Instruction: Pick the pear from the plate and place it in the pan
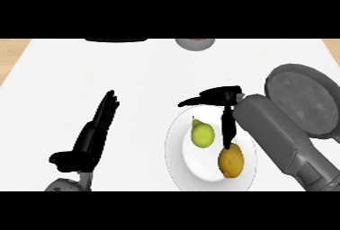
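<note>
A kitchen is showing here: a white counter top (153, 72) is lying over a pale wooden surface (13, 49), and cookware and food are sitting on it. A dark grey pan (302, 96) is resting at the right, and a white plate (182, 152) is carrying a green pear (203, 134) and a potato (231, 161).

pear (203, 134) on plate (178, 148) | pan (302, 101) right of plate
</note>
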{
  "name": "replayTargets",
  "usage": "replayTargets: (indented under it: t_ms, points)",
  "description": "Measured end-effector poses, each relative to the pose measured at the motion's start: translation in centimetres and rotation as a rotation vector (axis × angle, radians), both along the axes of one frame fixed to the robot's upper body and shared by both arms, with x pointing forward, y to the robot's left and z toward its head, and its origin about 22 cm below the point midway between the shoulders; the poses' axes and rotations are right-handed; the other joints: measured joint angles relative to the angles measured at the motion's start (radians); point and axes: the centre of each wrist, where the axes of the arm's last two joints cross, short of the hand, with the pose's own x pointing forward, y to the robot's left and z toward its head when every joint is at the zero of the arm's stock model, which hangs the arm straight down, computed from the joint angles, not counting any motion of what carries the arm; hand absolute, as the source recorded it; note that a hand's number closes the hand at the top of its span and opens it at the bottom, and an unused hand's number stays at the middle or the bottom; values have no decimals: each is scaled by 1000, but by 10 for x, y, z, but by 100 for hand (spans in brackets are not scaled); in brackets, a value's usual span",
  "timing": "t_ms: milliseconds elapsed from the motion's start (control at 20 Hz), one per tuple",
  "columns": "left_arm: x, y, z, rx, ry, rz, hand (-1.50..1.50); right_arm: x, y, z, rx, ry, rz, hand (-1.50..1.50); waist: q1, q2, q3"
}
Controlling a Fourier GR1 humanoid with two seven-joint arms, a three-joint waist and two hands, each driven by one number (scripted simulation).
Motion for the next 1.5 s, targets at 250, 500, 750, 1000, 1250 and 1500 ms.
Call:
replayTargets:
  t_ms: [250, 500, 750, 1000, 1250, 1500]
  points:
    - [5, 3, -5, 5, -8, -4, 0, -1, 1, -12, 4, 15, -31, -150, -1, 0, 0]
    - [4, 3, -3, 8, -5, -2, 0, -3, 1, -20, 22, 19, -52, -150, -2, -2, -1]
    - [-2, 3, 1, 2, -2, -6, 0, -2, 6, -25, -3, 10, -50, -150, -2, -13, -6]
    - [2, 2, 0, 3, -4, -5, 0, -2, 11, -27, -36, -7, -21, 150, -4, -23, -10]
    - [3, 2, 5, 7, -4, -13, 0, -6, 11, -30, -53, -89, 48, 150, 1, -26, -11]
    - [3, -2, 5, 9, -6, -12, 0, -8, 10, -36, -28, -155, 67, 150, 1, -31, -12]
